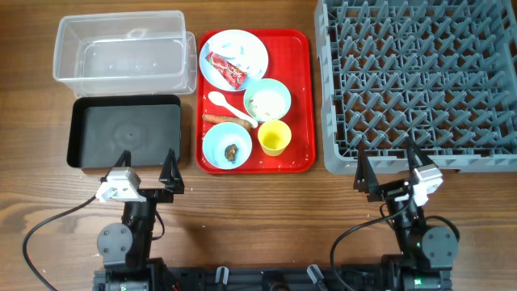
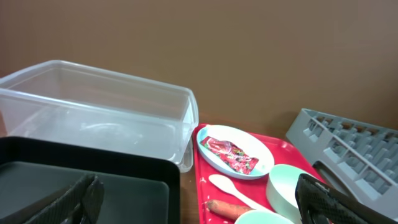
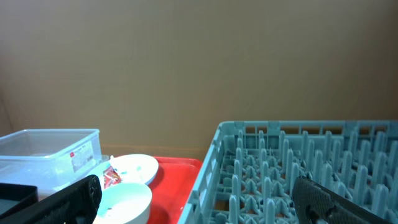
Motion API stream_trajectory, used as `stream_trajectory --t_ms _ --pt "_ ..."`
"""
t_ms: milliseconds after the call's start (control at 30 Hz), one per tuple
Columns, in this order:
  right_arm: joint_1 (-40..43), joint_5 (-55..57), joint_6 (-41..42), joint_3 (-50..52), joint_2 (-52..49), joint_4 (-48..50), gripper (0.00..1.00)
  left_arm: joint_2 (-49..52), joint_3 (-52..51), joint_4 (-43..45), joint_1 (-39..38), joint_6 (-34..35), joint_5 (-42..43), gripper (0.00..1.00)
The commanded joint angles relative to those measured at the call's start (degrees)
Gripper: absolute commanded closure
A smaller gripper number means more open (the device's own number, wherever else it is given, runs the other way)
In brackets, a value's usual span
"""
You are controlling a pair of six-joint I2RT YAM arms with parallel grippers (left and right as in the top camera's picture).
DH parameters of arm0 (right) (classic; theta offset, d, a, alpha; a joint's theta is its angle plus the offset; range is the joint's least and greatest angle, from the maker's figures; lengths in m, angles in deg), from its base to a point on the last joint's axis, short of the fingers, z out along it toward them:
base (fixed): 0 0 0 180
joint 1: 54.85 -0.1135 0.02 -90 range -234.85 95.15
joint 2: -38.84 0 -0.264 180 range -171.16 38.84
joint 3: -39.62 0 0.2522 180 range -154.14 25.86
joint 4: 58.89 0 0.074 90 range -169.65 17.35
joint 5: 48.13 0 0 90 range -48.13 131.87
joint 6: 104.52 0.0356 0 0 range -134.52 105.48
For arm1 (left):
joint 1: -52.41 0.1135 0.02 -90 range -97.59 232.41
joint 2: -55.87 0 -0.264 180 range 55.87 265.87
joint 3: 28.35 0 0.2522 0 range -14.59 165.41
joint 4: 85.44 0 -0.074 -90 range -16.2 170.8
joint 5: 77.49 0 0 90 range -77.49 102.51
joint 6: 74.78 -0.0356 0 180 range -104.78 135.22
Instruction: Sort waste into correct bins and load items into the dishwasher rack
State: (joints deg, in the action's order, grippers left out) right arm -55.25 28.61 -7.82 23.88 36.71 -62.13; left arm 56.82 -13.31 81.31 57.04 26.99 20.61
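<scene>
On the red tray, a pale blue plate (image 1: 242,48) carries the red wrapper (image 1: 227,69). Below it are a mint bowl (image 1: 267,100) with white grains, the white spoon (image 1: 229,105), an orange carrot piece (image 1: 225,120), a blue bowl (image 1: 222,139) holding a brown lump (image 1: 232,150), and a yellow cup (image 1: 274,137). The clear tub (image 1: 121,48) and the black tray (image 1: 125,129) lie to the left, the grey rack (image 1: 420,81) to the right. My left gripper (image 1: 147,163) stands open at the black tray's near edge. Before the rack's near wall, my right gripper (image 1: 388,160) is open. Neither gripper holds anything.
The red serving tray (image 1: 300,97) sits between the bins and the rack. Bare wooden table (image 1: 266,218) runs along the front between my two arms. Cables (image 1: 48,226) trail beside each arm base. A brown wall (image 3: 199,62) stands behind the table.
</scene>
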Motion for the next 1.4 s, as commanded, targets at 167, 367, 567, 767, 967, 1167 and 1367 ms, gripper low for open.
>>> stream_trajectory --t_ms 167,367,567,767,967,1167,1367 --pt "-0.39 -7.26 -5.46 -12.59 -10.27 -0.02 0.00 7.78 11.32 -0.26 0.37 -0.94 4.39 0.00" --pt "-0.39 -10.38 -5.49 -21.29 -20.68 -1.44 0.00 20.22 21.86 -4.00 0.37 -1.11 6.08 0.00" --pt "-0.39 -14.97 -6.71 -32.54 -32.52 -11.28 0.00 37.48 36.37 -11.32 0.35 -2.56 8.96 0.00" --pt "-0.39 -15.15 -9.68 -44.68 -42.03 -25.24 0.00 54.64 53.59 -24.35 -3.15 -5.44 8.13 0.00" --pt "-0.39 -15.15 -11.23 -56.35 -51.32 -39.82 0.00 71.34 70.31 -35.74 -11.30 -5.40 -1.84 0.00" --pt "-0.39 -18.03 -11.19 -60.43 -57.33 -44.04 0.00 87.36 89.37 -51.95 -19.02 -5.60 -7.72 0.00" --pt "-0.39 -22.93 -11.04 -60.43 -60.04 -42.93 0.00 94.88 91.71 -53.62 -24.15 -5.20 -7.02 0.00"
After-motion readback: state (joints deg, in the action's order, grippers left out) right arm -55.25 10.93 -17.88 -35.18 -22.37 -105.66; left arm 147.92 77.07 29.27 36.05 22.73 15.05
